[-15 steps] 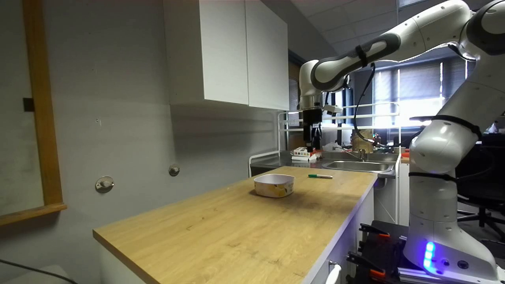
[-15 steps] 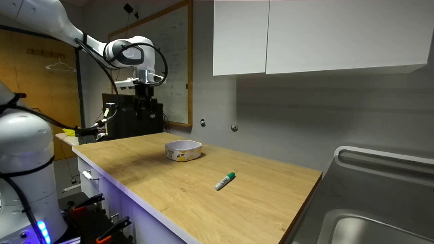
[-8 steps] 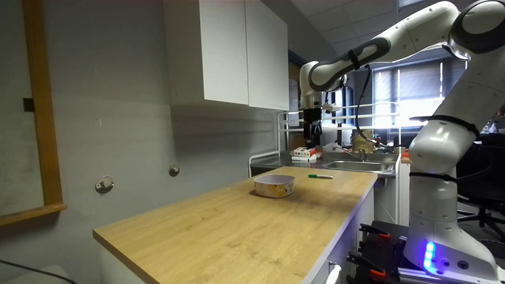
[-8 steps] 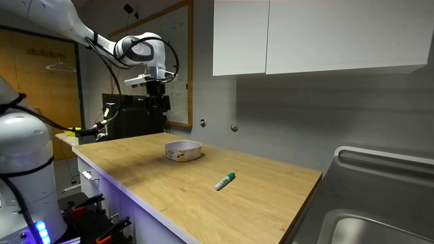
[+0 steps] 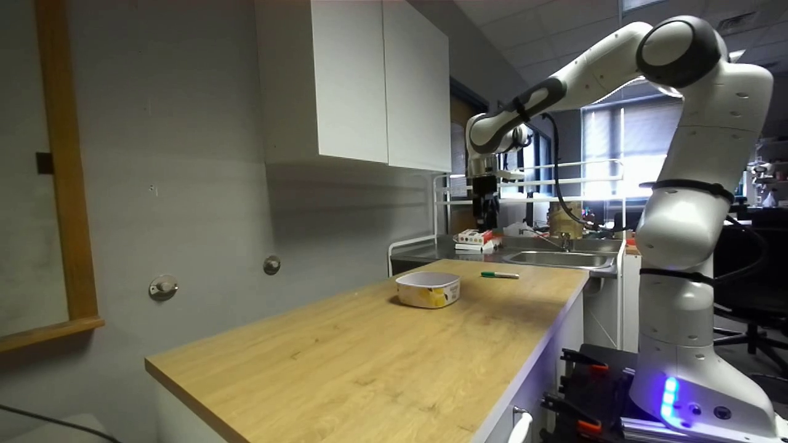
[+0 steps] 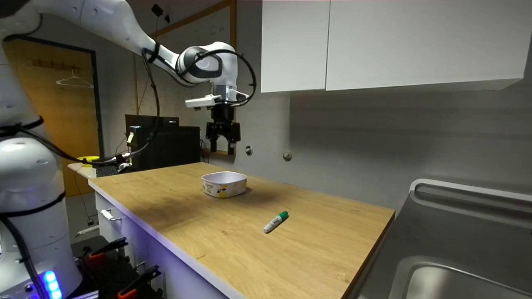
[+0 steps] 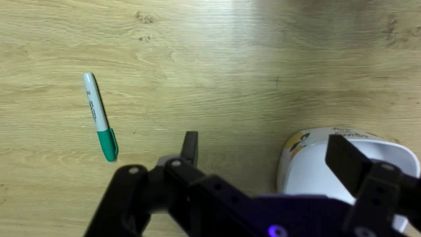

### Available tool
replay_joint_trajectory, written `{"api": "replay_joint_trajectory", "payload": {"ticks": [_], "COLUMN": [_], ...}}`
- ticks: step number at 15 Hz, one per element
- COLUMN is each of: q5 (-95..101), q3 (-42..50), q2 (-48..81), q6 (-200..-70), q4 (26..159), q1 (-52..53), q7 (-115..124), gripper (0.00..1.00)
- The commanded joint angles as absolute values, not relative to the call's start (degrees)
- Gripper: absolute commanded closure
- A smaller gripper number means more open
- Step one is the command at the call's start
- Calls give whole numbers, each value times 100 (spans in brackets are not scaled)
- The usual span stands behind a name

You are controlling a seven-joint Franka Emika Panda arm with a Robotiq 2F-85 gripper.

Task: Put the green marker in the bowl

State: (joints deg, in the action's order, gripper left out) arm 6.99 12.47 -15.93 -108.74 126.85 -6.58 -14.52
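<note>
The green marker (image 6: 276, 222) lies flat on the wooden counter; it has a pale grey barrel and a green cap. It also shows in an exterior view (image 5: 500, 275) and at the left of the wrist view (image 7: 100, 117). The bowl (image 6: 222, 191) is whitish with rounded corners and a lemon print outside; it also shows in an exterior view (image 5: 425, 298) and at the lower right of the wrist view (image 7: 309, 171). My gripper (image 6: 222, 151) is open and empty, high above the counter near the bowl. In the wrist view (image 7: 263, 141) one finger overlaps the bowl. The marker lies beyond the other finger.
The wooden counter (image 5: 345, 363) runs along a grey wall. White cabinets (image 6: 399, 41) hang above its wall side. A metal sink (image 6: 440, 278) adjoins the end near the marker. A white rack (image 5: 436, 209) and a small box (image 5: 474, 239) stand beyond that end.
My gripper has moved right in an exterior view, from beyond the bowl to above it, with its two fingers now showing apart. The marker and the bowl have not moved.
</note>
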Motion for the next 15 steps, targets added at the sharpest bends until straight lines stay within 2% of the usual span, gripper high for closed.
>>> {"api": "replay_joint_trajectory", "payload": {"ticks": [1, 8, 15], "q5": [608, 335, -235], "q3": [1402, 1369, 1270], "q2": [-304, 1487, 2568], "q6": [-10832, -10716, -10409], "q4": [11777, 10357, 9309], "q1": [-776, -1347, -2220], "q7": [-1895, -2490, -3087], "gripper": [0, 0, 0]}}
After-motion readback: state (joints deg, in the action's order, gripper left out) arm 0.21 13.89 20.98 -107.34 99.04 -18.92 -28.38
